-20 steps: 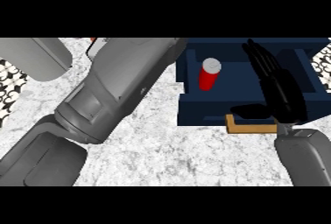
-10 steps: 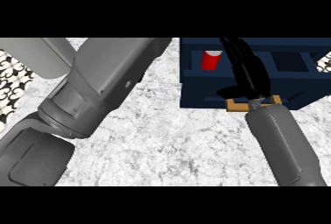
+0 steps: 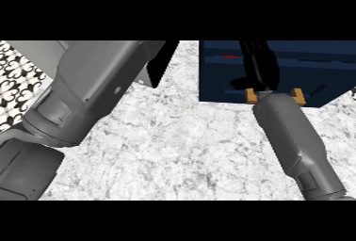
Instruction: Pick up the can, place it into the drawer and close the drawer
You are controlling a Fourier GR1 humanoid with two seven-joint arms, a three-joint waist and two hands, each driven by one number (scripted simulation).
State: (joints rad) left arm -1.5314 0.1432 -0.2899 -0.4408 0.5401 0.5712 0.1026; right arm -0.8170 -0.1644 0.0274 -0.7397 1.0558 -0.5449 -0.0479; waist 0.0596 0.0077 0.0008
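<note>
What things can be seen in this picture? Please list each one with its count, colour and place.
drawer: one, dark blue, upper right of the view, on the counter
handle: one, tan, on the drawer's front, partly hidden behind the right hand and forearm
can: one, only a thin red sliver shows, at the drawer's top near the view's upper edge
counter: one, white and grey marble, filling the middle
patterned surface: one, black and white, at the left edge
left forearm: one, grey, large, across the left side
left hand: one, black, mostly hidden by the forearm, upper middle
right forearm: one, grey, lower right
right hand: one, black, over the drawer at the handle
</note>
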